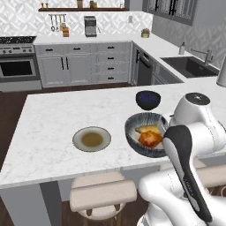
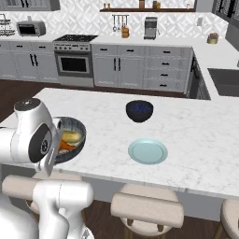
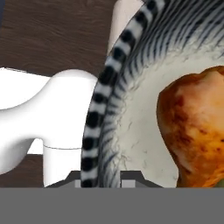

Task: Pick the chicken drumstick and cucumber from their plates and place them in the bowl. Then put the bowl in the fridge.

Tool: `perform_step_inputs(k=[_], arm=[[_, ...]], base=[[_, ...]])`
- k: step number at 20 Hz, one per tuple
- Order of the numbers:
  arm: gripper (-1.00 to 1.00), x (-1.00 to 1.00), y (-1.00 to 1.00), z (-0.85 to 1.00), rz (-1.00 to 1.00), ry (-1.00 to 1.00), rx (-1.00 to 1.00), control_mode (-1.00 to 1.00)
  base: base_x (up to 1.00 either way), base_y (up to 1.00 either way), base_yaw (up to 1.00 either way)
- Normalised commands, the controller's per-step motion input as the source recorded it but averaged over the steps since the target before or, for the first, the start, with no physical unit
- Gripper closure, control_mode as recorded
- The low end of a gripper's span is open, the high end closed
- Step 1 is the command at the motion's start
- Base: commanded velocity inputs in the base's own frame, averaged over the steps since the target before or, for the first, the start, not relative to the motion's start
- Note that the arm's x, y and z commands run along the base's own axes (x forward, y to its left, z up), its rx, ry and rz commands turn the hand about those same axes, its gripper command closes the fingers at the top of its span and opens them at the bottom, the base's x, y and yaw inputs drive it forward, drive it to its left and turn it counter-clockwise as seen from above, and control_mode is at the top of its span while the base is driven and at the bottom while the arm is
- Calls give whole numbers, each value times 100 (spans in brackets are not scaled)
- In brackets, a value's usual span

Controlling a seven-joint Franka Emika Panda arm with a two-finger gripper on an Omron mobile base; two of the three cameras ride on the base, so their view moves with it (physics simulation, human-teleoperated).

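My gripper is shut on the striped rim of the grey bowl, with one dark tip on each side of the wall. The bowl hangs tilted at the island's front edge, partly behind my white arm; its rim also shows from the right. Inside lie the orange-brown chicken drumstick and the yellowish cucumber. The beige-grey plate and the light blue plate sit bare on the counter. The fridge is out of view.
A glossy dark navy bowl stands further back on the marble island. Padded stools stand under the front edge. A sink lies at the right, and an oven and cabinets line the back wall.
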Motion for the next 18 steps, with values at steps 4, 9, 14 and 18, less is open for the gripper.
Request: perform_step_inputs(k=[4,9,14,18], arm=[[100,-66,-17,6,3,0,0,-100],[100,-24,-23,-1,0,-3,-4,-100],[100,-5,0,-1,0,-2,-2,-100],[100,0,0,0,0,0,0,-100]], base=[[0,0,0],[0,0,0],[0,0,0],[0,0,0]])
